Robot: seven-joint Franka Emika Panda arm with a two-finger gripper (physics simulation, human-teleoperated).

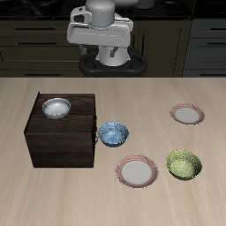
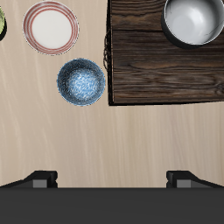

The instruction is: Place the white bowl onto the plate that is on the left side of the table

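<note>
hanging high over the table (image 1: 53, 207) near its back edge, the pincer (image 2: 111, 179) shows only its two dark fingertips (image 2: 41, 179), spread wide apart with nothing between them. below and ahead of it, the white bowl (image 2: 192, 19) sits on top of the dark brown wooden box (image 2: 166, 66), near one corner of the lid, with bare wood between its rim and the box edges. off the box's edge on the tabletop lies the blue-patterned bowl (image 2: 81, 81), just beside the box wall but apart from it. farther out is a red-rimmed plate (image 2: 51, 27), and the green bowl (image 1: 184, 164) rests beside that. the plate (image 1: 187, 114) on the left side lies alone, well apart from the box, with open wood all round it. a broad clear strip of tabletop runs directly under the pincer.
</note>
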